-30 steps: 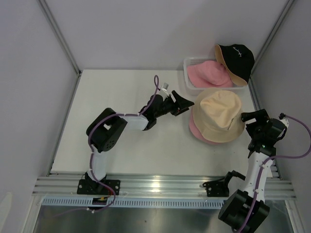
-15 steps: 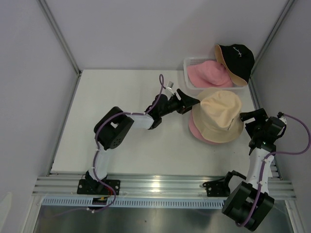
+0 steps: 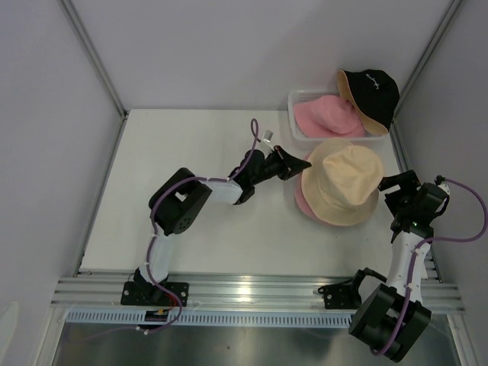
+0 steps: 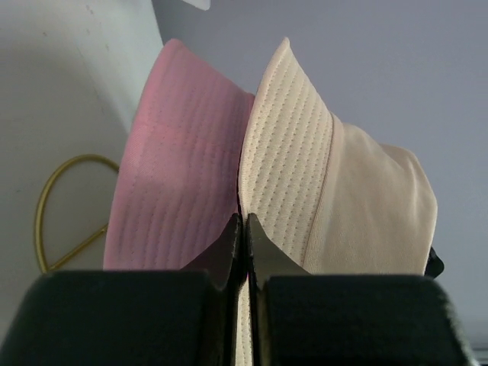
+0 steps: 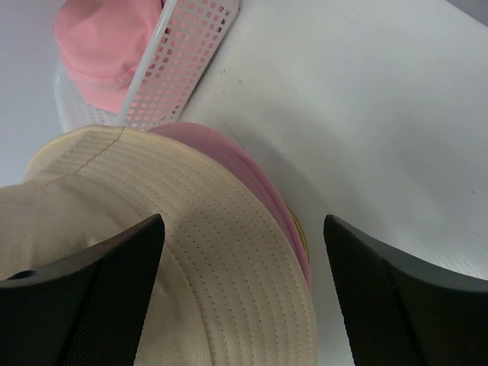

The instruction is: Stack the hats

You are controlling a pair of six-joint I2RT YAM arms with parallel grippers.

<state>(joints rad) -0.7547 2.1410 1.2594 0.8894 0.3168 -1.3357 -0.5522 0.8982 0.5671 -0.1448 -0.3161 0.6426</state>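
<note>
Grey panel walls are enclosing a flat white tabletop. From the left, the left gripper is pointing rightward at a two-hat stack. In that stack a beige fabric bucket hat is sitting on a pink fabric bucket hat, with a gold wire stand showing under the brims. The jaws are standing fully closed at the stack's left brim edge. The wrist view is showing a cream strip running between them, so they are judged to be pinching the beige brim alone.

Behind the stack, a clear plastic bin is holding a second pink bucket hat. A black bucket hat with white lettering is resting on the bin's far right rim.

Farthest right, the right gripper is hovering just beside the stack's right brim, jaws spread wide and gripping nothing. Both unstacked hats are lying beyond the stack and nearer the right arm, which is looking better placed to fetch them.
</note>
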